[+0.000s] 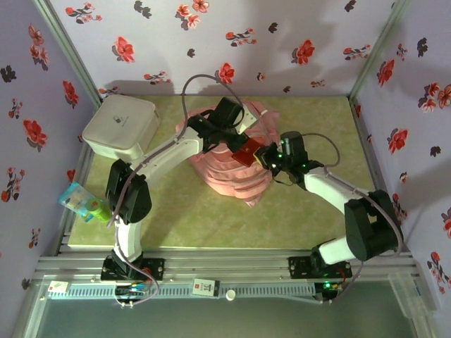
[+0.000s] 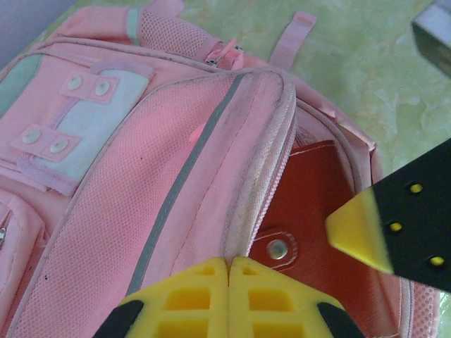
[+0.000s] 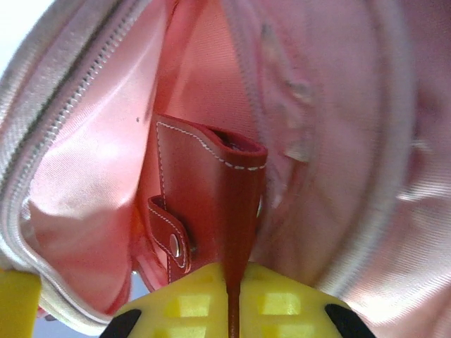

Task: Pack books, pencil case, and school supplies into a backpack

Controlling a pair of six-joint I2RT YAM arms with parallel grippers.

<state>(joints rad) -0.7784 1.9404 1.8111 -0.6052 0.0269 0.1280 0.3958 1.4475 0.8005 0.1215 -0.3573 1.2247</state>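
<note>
R end effector (image 3: 232, 282) clamps red leather case (image 3: 211, 190); L end effector (image 2: 229, 276) pinches backpack (image 2: 134, 190) zip.

The bench (image 1: 317, 127) has a mottled yellow-green top under even light. Pale lilac walls (image 1: 282, 42) printed with red and black flowers enclose its left, far and right sides. Grey metal posts (image 1: 71, 56) rise at its far corners. An aluminium rail (image 1: 246, 266) runs along its near edge.
</note>
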